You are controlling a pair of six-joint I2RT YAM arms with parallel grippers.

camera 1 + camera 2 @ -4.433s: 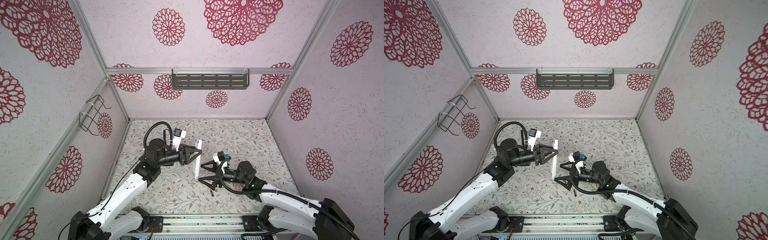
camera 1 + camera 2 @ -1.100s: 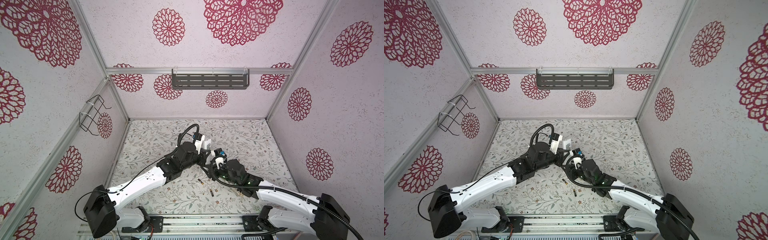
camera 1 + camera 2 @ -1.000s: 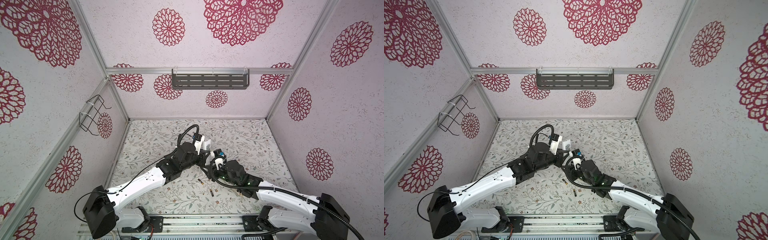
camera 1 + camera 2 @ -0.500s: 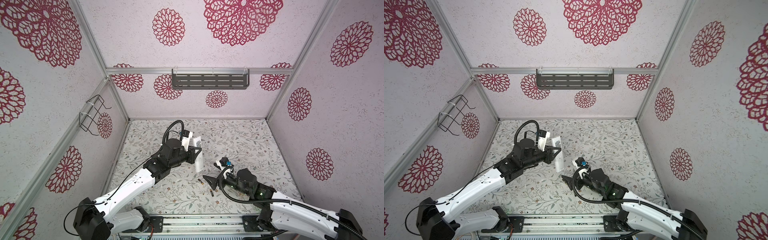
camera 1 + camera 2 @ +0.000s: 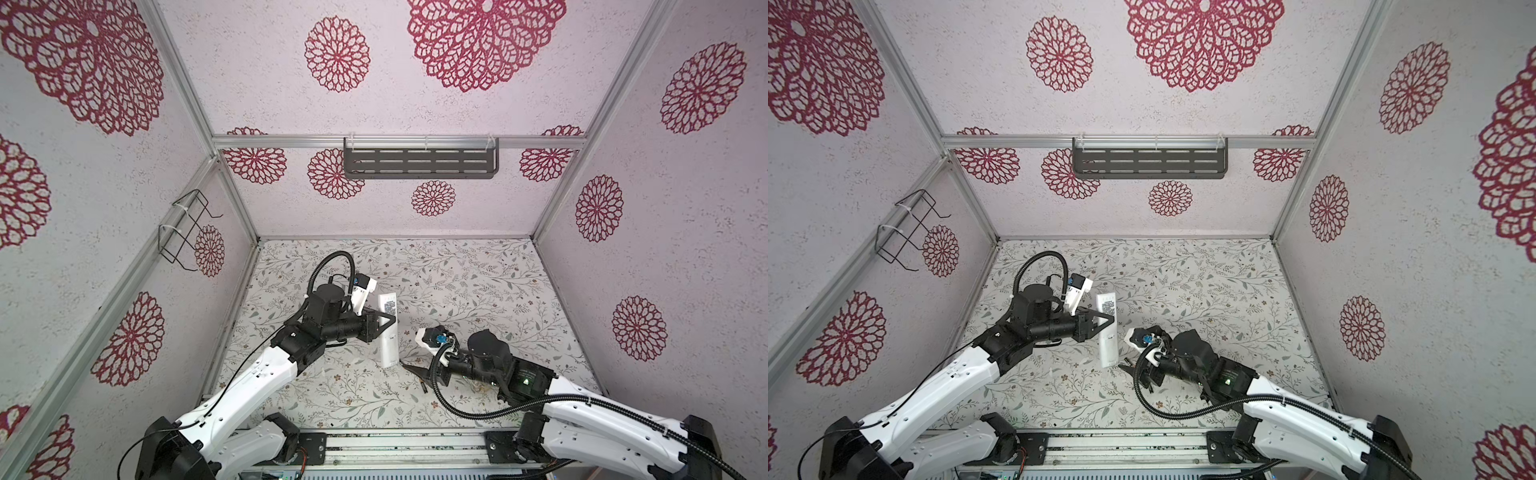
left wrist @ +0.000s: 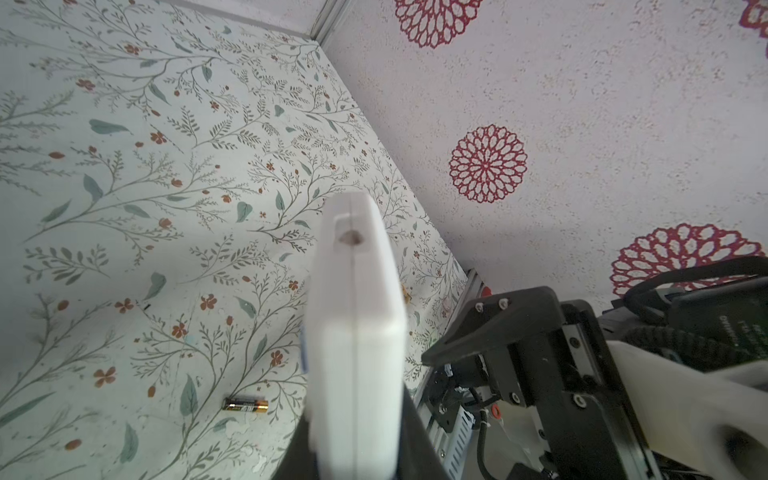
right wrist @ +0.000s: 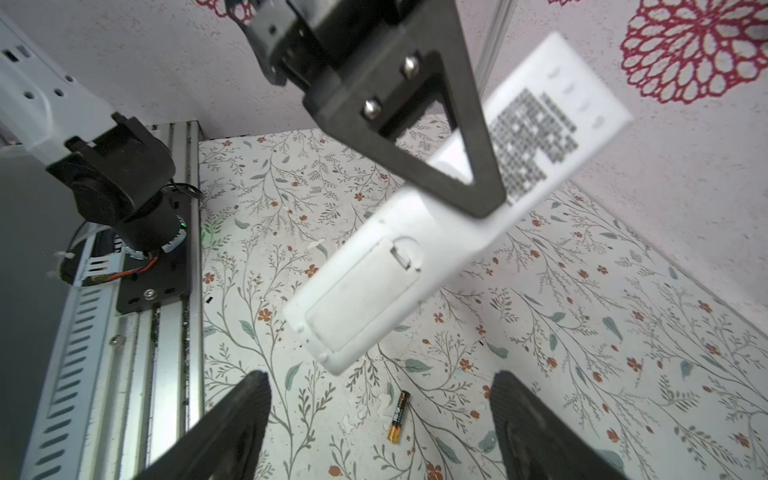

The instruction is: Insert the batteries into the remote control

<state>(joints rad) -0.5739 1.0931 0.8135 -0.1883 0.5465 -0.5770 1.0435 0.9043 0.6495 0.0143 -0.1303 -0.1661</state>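
Left gripper [image 5: 390,325]: closed on the remote control [image 5: 389,351] at about mid-length. I hold it clear of the table [image 5: 478,282], long axis roughly upright and plain back towards my other arm.
Right gripper [image 7: 380,376]: jaws spread wide and holding nothing, well above the table beside the remote's lower end.
Battery cover [image 7: 361,286]: looks seated in the back, its latch tab on the side nearer the code sticker [image 7: 532,145]. I judge the compartment unopened.
Batteries: one battery [image 7: 399,417] lies flat on the table beneath the remote, in line with the gap between my right fingers. I cannot find the second in any view; my right arm may hide it.
Hazard, slip: my left jaws pinch the bar at one narrow band. A push on the latch well below that band could pivot the remote or slide it out.
Hazard, roll: the battery is slim, round and flat on the table. Pads closing off-centre could flick it away or scrape the surface.
Hazard, polarity: the gold-banded end must face the correct contact. A blind pick could load it reversed.
Hazard, collision: my two grippers work near each other, so a reach for the cover could strike my left fingers.
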